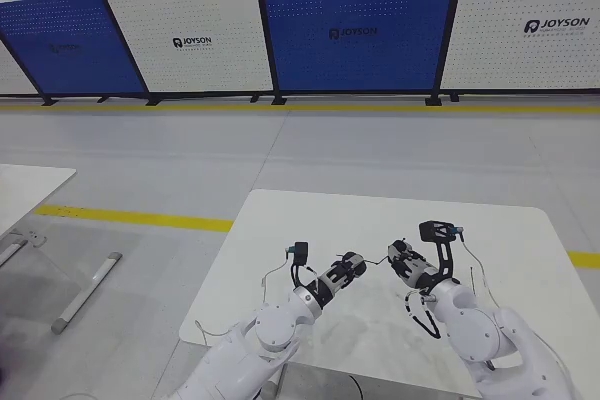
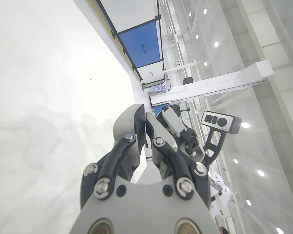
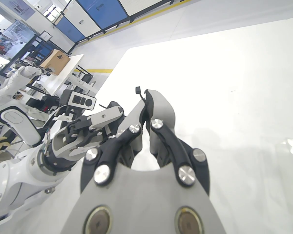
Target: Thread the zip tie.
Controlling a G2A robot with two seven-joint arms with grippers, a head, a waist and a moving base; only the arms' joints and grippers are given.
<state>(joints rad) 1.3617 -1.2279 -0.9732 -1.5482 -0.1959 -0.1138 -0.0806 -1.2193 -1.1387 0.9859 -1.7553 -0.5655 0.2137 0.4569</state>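
Note:
A thin black zip tie (image 1: 378,262) spans the short gap between my two grippers above the middle of the white table (image 1: 480,225). My left gripper (image 1: 354,264) is shut on one end of the strap; its pressed-together fingers (image 2: 136,122) show in the left wrist view. My right gripper (image 1: 403,256) is shut on the other end. In the right wrist view the tie's small square head (image 3: 137,90) pokes out just past the right gripper (image 3: 145,96). The left gripper (image 3: 116,109) faces it closely, and the two are nearly tip to tip.
A second white table (image 1: 20,190) stands to the left with a cardboard box (image 3: 55,60) on it. A metal bar (image 1: 85,292) lies on the floor between the tables. Blue and white partitions (image 1: 360,45) line the back.

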